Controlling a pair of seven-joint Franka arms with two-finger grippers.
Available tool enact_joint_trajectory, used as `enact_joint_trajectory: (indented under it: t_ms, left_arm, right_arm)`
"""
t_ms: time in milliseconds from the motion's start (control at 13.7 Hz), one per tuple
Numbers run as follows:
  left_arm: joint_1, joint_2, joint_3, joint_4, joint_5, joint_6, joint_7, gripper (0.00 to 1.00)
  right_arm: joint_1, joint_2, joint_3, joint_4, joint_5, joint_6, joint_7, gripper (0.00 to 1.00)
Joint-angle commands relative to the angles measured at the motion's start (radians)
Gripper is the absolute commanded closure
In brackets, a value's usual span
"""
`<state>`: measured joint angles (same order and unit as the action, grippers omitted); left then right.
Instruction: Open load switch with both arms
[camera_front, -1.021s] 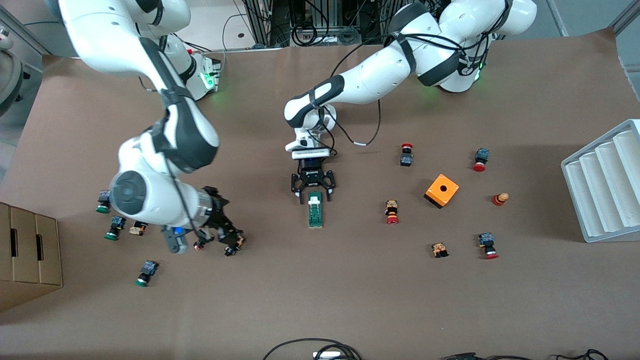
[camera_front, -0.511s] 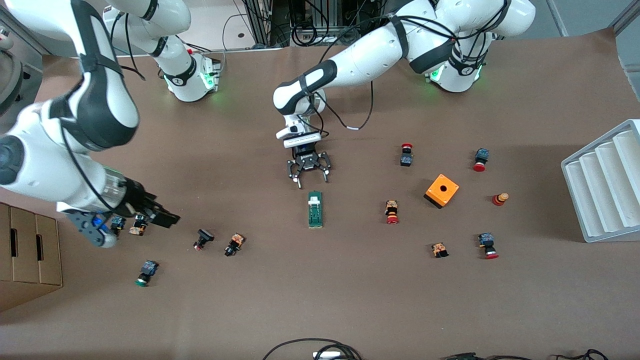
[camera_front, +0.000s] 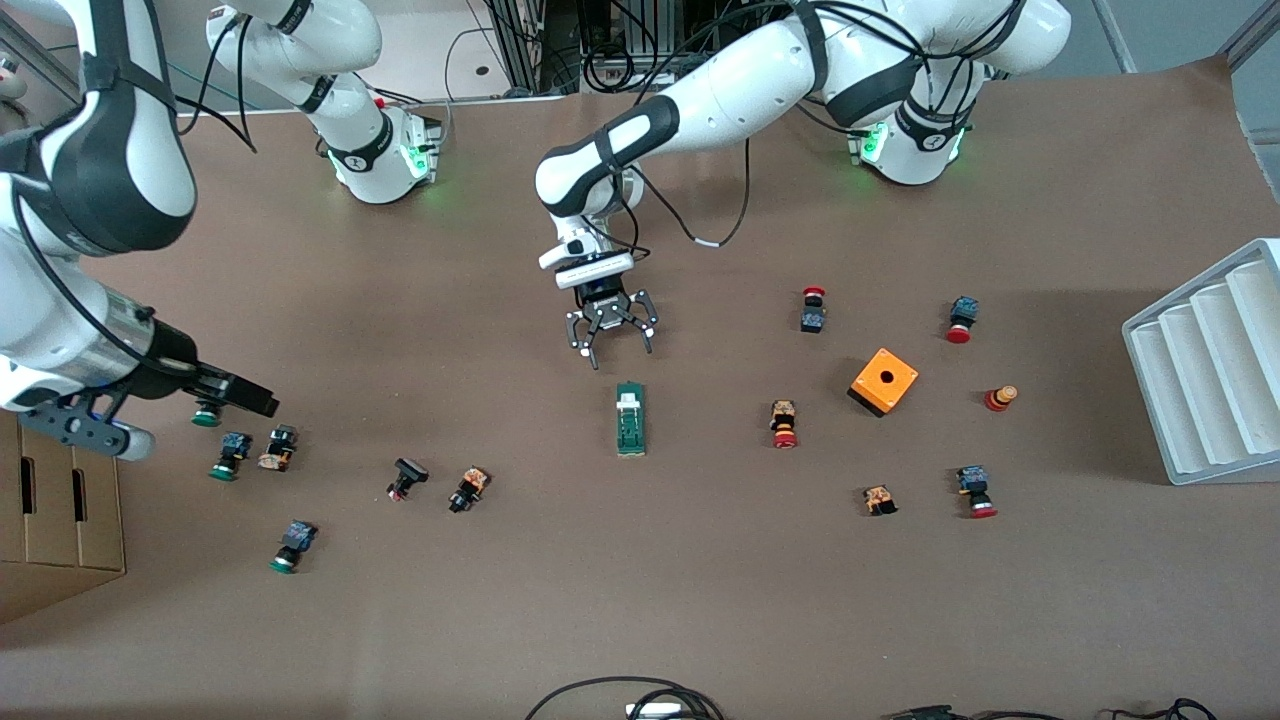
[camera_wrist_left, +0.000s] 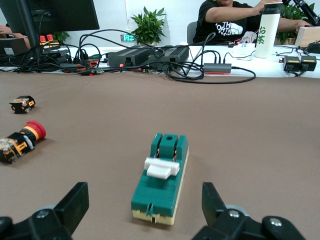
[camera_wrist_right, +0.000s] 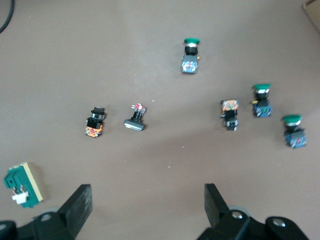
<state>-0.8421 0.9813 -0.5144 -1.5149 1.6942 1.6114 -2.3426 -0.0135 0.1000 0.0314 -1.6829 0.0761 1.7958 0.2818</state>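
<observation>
The load switch (camera_front: 630, 420) is a slim dark-green block with a white lever (camera_front: 627, 402), lying flat in the middle of the table. My left gripper (camera_front: 620, 352) hangs open over the bare table just off the switch's lever end, touching nothing. In the left wrist view the switch (camera_wrist_left: 162, 180) lies ahead of the left gripper (camera_wrist_left: 144, 191), between its spread fingers (camera_wrist_left: 75, 200) and clear of them. My right gripper (camera_front: 240, 396) is open and empty, raised over the push-buttons at the right arm's end. Its wrist view shows the right gripper (camera_wrist_right: 146, 195) and the switch (camera_wrist_right: 21, 184) at the edge.
Green-capped push-buttons (camera_front: 222, 456) and small parts (camera_front: 468, 488) lie at the right arm's end, beside a cardboard box (camera_front: 55, 510). An orange box (camera_front: 883, 380), red-capped buttons (camera_front: 785, 425) and a white stepped tray (camera_front: 1210, 360) are toward the left arm's end. Cables (camera_front: 640, 700) lie at the front edge.
The right arm has swung away from the middle toward its own end of the table. The left gripper, which straddled the switch's lever end, has drawn back toward its base. The switch has not moved.
</observation>
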Motion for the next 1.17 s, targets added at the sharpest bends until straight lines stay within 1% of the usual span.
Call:
enact_joint_trajectory:
  t_ms: [0,219,292,365,511,657,730,803,948,1094]
  left_arm:
    - [-0.005,-0.061,0.008,-0.018,-0.065,0.033,0.058,0.00]
    - [-0.005,-0.116,0.008,-0.016,-0.163,0.033,0.219,0.00]
    - [-0.005,-0.142,0.008,-0.016,-0.210,0.039,0.277,0.00]
    - [-0.005,-0.174,0.008,-0.017,-0.258,0.042,0.331,0.00]
    - [-0.005,-0.223,0.008,-0.018,-0.326,0.044,0.428,0.00]
    - [-0.005,-0.285,0.008,-0.016,-0.404,0.042,0.527,0.00]
    - [-0.003,-0.320,0.008,-0.017,-0.451,0.042,0.584,0.00]
    - [-0.002,-0.361,0.010,-0.019,-0.505,0.041,0.644,0.00]
    - [0.001,-0.418,0.011,-0.016,-0.577,0.041,0.733,0.00]
    - [0.009,-0.461,0.016,-0.018,-0.631,0.041,0.773,0.00]
  right_arm:
    - [-0.049,-0.075,0.010,-0.047,-0.022,0.007,-0.152,0.00]
    - [-0.052,-0.109,-0.010,-0.054,-0.056,0.007,-0.223,0.00]
    - [-0.043,-0.124,-0.033,-0.066,-0.056,0.007,-0.237,0.00]
    - [-0.040,-0.155,-0.051,-0.089,-0.056,0.008,-0.268,0.00]
    - [-0.040,-0.244,-0.065,-0.174,-0.056,0.022,-0.319,0.00]
    - [-0.022,-0.288,-0.080,-0.218,-0.056,0.022,-0.323,0.00]
    - [0.016,-0.295,-0.114,-0.228,-0.056,0.023,-0.323,0.00]
    - [0.030,-0.290,-0.125,-0.225,-0.056,0.027,-0.323,0.00]
    - [0.032,-0.263,-0.122,-0.199,-0.056,0.019,-0.323,0.00]
    - [0.036,-0.246,-0.114,-0.166,-0.058,0.014,-0.317,0.00]
